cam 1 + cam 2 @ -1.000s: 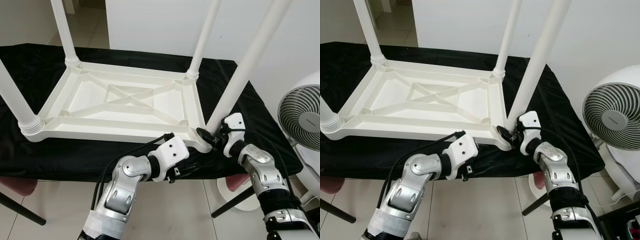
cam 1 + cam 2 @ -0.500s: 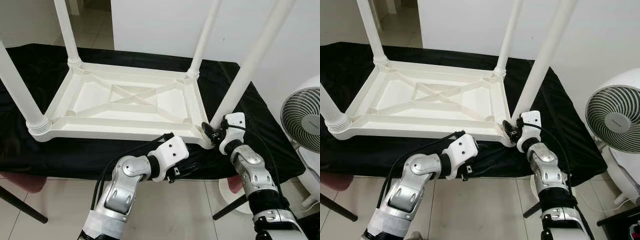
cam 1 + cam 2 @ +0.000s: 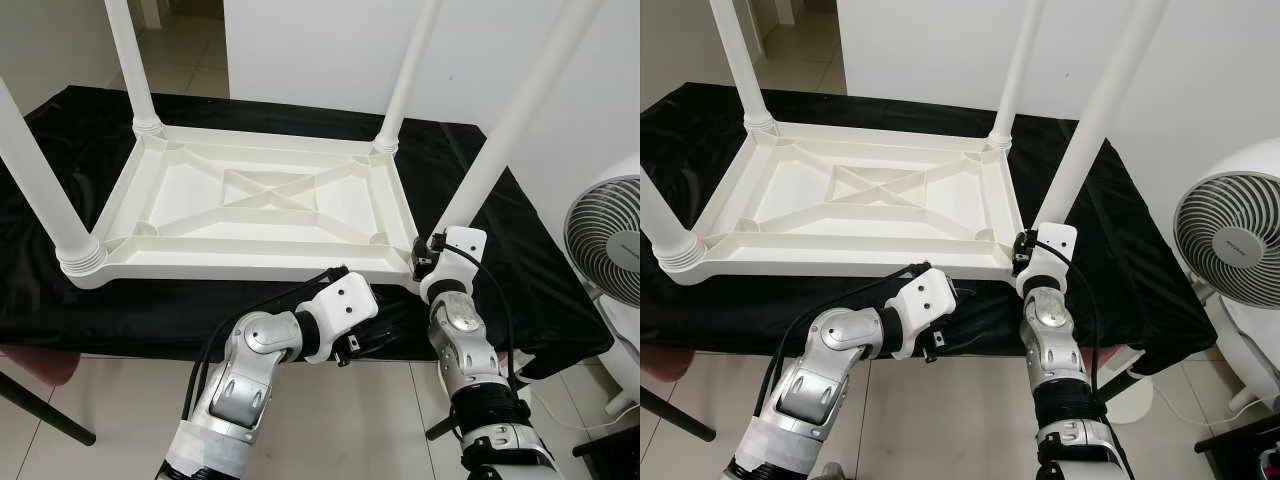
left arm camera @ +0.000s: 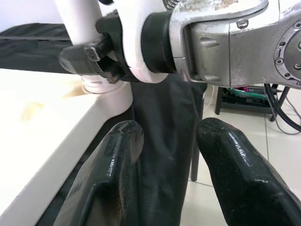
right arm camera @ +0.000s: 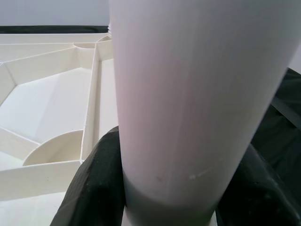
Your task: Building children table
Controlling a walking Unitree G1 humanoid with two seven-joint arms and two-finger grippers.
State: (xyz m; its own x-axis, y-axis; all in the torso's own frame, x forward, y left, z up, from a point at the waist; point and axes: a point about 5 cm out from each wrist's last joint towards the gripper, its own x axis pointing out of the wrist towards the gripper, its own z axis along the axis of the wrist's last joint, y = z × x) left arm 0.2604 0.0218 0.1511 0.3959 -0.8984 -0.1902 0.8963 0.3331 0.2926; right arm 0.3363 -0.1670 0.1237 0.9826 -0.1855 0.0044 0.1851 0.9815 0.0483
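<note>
- children's table point(image 3: 255, 210), white plastic, lies upside down on the black-covered worktop point(image 3: 520, 250), its underside ribs facing up; it takes up the middle of the worktop and its near long edge runs close along the worktop's near edge.
- four white legs stand up from its corners. the near-right leg point(image 3: 505, 125) rises from the corner closest to the worktop's near-right corner, its long axis leaning up and away toward the right.
- right tool point(image 3: 428, 262) sits at the very base of that leg, one black finger point(image 5: 96, 183) on each side of the tube, closed around it just above the socket.
- key relation: the leg's axis runs straight up out of the right tool's grip, so any twisting or seating, as i judge it, turns about that axis; the right arm is the nearer one and is already on it.
- right arm pose: forearm comes up from below the worktop's near edge, wrist bent in toward the table corner.
- left tool point(image 4: 164, 155) hangs just above the worktop's near edge, by the same corner, fingers apart and holding nothing, aimed at the right wrist and the black cloth.
- left arm pose: elbow low, forearm reaching rightward along the near edge.
- white fan point(image 3: 605, 240) stands off the worktop's right end.
</note>
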